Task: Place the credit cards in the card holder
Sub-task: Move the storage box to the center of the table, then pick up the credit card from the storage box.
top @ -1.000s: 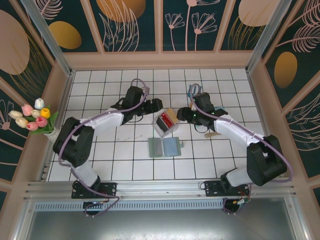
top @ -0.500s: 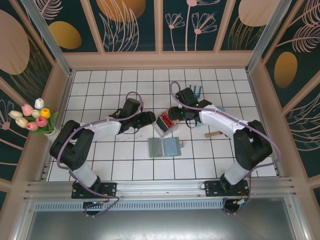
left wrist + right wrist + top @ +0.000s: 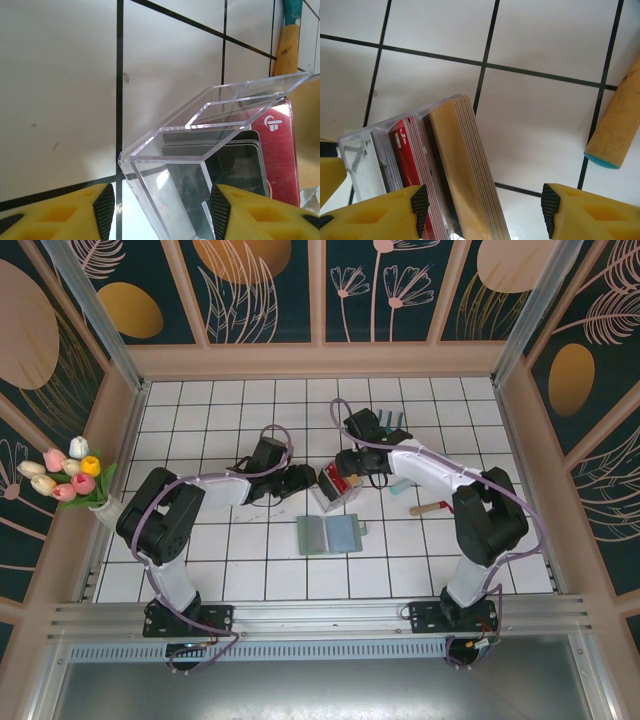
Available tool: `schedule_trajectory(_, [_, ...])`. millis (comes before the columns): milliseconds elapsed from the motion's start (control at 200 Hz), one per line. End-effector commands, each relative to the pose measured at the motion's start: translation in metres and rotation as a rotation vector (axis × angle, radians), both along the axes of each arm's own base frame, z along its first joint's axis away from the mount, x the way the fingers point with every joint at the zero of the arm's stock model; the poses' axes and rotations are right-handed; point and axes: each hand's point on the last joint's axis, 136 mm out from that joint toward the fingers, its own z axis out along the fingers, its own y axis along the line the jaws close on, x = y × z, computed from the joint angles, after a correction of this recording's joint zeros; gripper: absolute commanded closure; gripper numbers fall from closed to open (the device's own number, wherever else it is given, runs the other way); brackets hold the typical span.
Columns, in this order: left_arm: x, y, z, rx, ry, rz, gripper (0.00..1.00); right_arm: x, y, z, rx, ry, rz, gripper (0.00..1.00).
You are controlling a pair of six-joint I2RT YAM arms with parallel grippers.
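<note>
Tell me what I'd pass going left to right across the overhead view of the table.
Bunch of pastel tulips → clear plastic rectangular tray → wooden-handled tool.

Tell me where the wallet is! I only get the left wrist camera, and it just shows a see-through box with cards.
Observer: The card holder lies open on the tiles, between the clear tray and the arm bases.
Operator: Where's the other pincer?
Observer: The right pincer reaches the tray from the right. It is open, with a tan stack of cards standing on edge between its fingers.
</note>
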Motion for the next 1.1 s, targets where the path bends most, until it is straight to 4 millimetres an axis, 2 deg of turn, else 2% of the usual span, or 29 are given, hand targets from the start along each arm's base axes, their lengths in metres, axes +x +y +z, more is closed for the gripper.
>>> schedule_trajectory(0, [-0.002, 0.003, -0.021, 0.06, 0.047, -0.009, 0.45, 0.001, -0.005, -0.004, -0.089, 0.007, 0.015, 0.35])
schedule_trajectory(175, [0.001, 0.005, -0.026, 0.093, 0.044, -0.018, 0.37, 0.005, -0.013, -0.01, -0.159, 0.015, -0.005, 0.35])
schedule_trajectory(445, [-0.005, -0.005, -0.03, 0.055, 0.056, -0.079, 0.31, 0.004, -0.018, -0.016, -0.197, 0.032, 0.005, 0.36])
schedule_trajectory(590, [-0.003, -0.006, -0.024, 0.047, 0.041, -0.084, 0.3, 0.003, -0.013, -0.017, -0.191, 0.044, 0.026, 0.38])
schedule_trajectory(721, [-0.009, -0.007, -0.035, 0.05, 0.073, -0.104, 0.26, 0.005, -0.011, -0.012, -0.189, 0.03, 0.026, 0.38])
schedule_trajectory(851, [-0.004, -0.014, -0.017, 0.005, 0.029, -0.114, 0.19, 0.008, -0.011, -0.006, -0.192, 0.014, 0.024, 0.38])
schedule_trajectory(931, [-0.007, -0.012, -0.02, 0.026, 0.037, -0.124, 0.22, 0.007, -0.012, -0.004, -0.199, 0.015, 0.03, 0.38])
schedule_trajectory(946, [0.0, -0.015, -0.013, 0.025, 0.019, -0.119, 0.23, 0.007, -0.012, -0.003, -0.2, 0.014, 0.029, 0.38])
schedule_trajectory(1096, [0.001, -0.009, -0.03, 0.071, 0.058, -0.094, 0.25, 0.005, -0.014, -0.012, -0.221, 0.033, 0.044, 0.37])
